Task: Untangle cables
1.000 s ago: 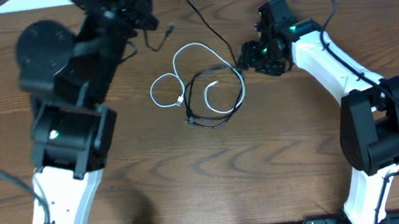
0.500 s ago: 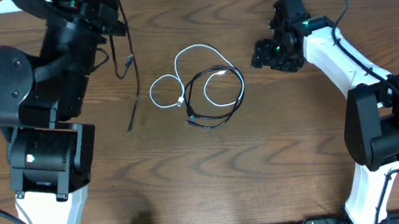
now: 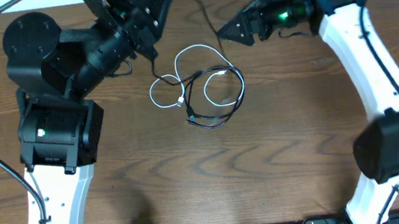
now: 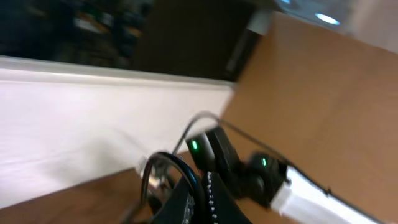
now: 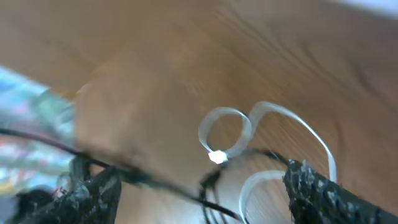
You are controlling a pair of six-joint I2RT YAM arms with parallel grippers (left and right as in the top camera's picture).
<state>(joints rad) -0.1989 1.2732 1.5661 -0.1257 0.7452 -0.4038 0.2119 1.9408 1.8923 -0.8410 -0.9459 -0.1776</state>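
**Change since half a second ago:** the right arm has swung toward the far edge of the bench. The right arm has left its place beside the cables. The left arm has shifted slightly to the right and toward the near edge. The cables themselves have not shifted.

**Item 1, white cable**: lies flat on the bench, midway along its width and nearer the far edge. It forms one small loop on the left and one broad arc on the right.

**Item 2, black cable**: a single loop laid within and across the white arc, touching it at the crossings. Its plug end points toward the near edge.

**Item 3, right gripper**: off the surface just beyond the cables, toward the far edge. Its fingers are spread wide with nothing between them.

**Item 4, left gripper**: raised on the far-left side of the tangle. Its wrist view faces the wall and is blurred, but its jaws are shut.

**Item 5, thicker black wire**: a loose cable held by the left gripper, hanging between the two grippers and close to the white arc.

**Hazards:**
- A pull on one cord alone would likely drag the other with it, because the crossings are unheld.
- That same pull could cinch the loops tighter.
- A descent from here could pinch the hanging cable instead of the black cable.
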